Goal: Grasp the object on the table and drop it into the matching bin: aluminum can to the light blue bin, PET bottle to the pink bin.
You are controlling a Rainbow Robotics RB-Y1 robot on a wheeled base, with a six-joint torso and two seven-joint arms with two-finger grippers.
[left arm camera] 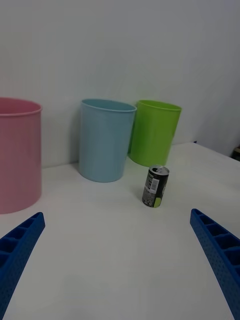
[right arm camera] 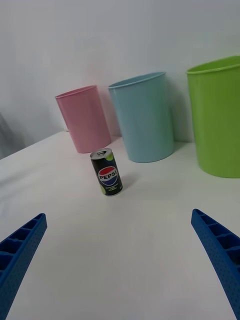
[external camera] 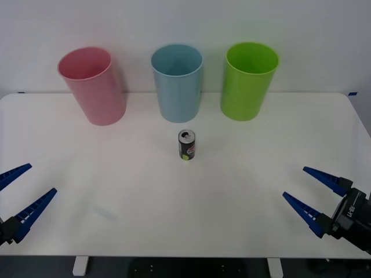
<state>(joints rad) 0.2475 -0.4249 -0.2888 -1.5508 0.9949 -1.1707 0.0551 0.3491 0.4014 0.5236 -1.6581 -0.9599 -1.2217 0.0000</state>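
A small dark aluminum can [external camera: 186, 145] with a silver top and a yellow-green mark stands upright on the white table [external camera: 116, 191], just in front of the light blue bin [external camera: 177, 82]. The pink bin [external camera: 93, 85] stands to that bin's left. The can [right arm camera: 106, 172] [left arm camera: 155, 186] is in both wrist views, well ahead of the fingers. My left gripper [external camera: 20, 190] hangs open at the table's near left corner. Over the near right edge, my right gripper [external camera: 310, 194] is open too. Neither holds anything.
A lime green bin [external camera: 248, 80] stands at the right end of the row of bins along the table's far edge, against a white wall. Bare tabletop lies between both grippers and the can.
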